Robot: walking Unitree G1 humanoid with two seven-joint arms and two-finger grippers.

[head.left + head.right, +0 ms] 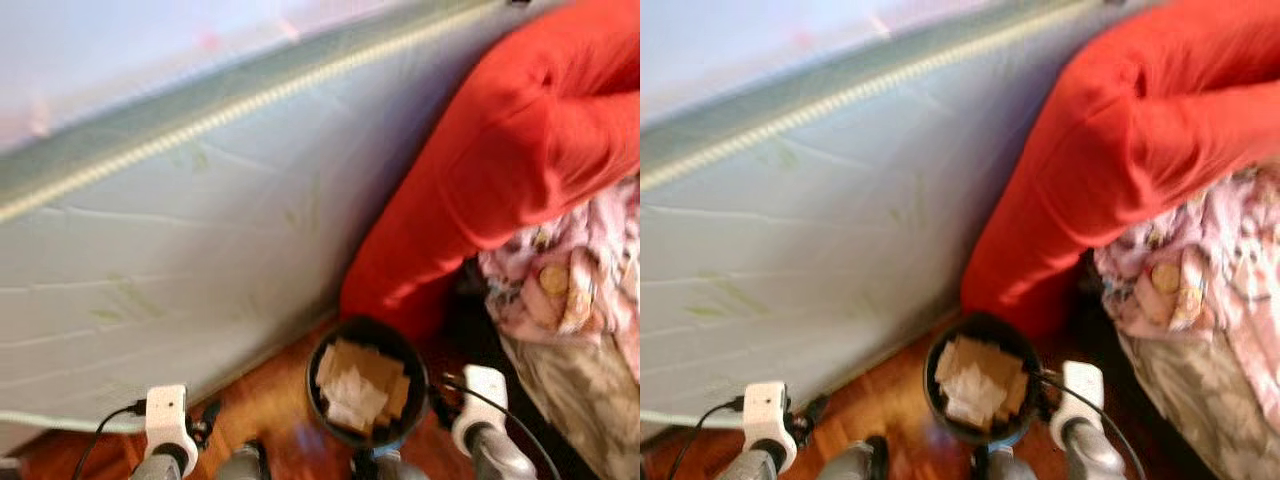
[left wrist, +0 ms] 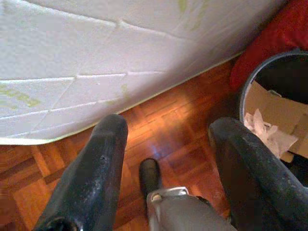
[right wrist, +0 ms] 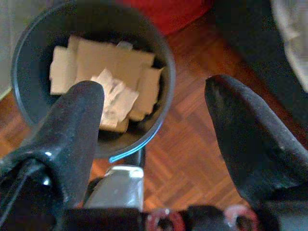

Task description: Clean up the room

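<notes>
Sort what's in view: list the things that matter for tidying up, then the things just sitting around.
For the job:
- black bin holding cardboard pieces and crumpled paper
- left gripper, open
- right gripper, open

Just there:
- mattress
- red blanket
- patterned cloth
- parquet floor

We see both head views soft with blur. The mattress (image 1: 200, 220) runs off the left and top edges, and the red blanket (image 1: 520, 150) off the top right. Our arms are cut by the bottom edge. The bin (image 2: 269, 91) is clipped at the left wrist view's side. What lies under the cardboard (image 3: 110, 62) and paper (image 3: 113, 98) we cannot tell.
</notes>
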